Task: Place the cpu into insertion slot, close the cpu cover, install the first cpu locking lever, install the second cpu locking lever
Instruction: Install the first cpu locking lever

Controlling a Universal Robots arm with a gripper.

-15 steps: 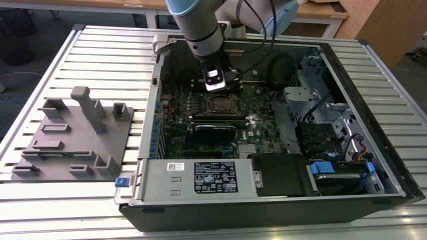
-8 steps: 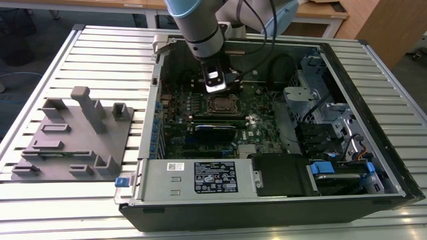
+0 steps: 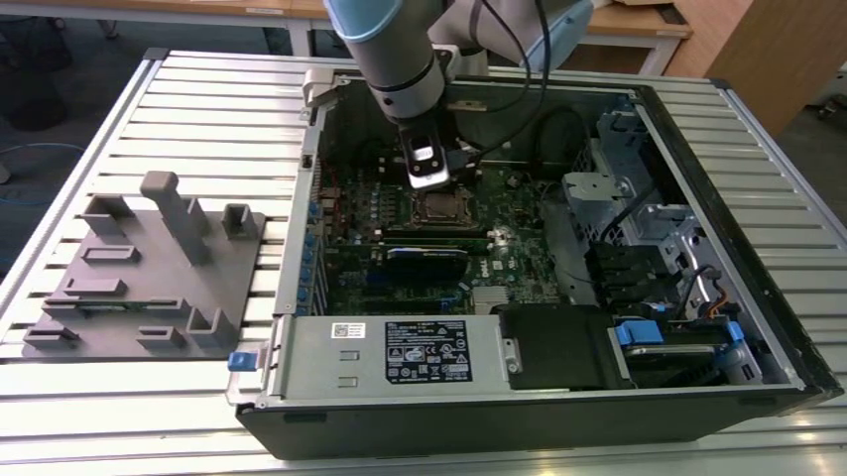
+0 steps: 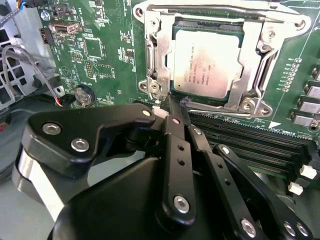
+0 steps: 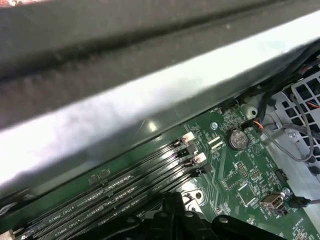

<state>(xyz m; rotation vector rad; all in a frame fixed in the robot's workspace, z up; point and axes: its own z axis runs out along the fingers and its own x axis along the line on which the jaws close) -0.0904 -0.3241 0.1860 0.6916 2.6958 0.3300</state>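
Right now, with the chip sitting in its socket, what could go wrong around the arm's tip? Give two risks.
1. The gripper, jaws closed, is right at the edge of the cover over the chip; a sideways slip could scrape the green board or its small parts.
2. The memory slots lie just beside the tip, so a low or tilted move might knock their white clips.

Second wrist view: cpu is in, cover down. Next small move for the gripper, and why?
Probably nudge the shut gripper onto the wire lever end beside its tip: the cpu cover lies flat over the cpu, so latching seems due.
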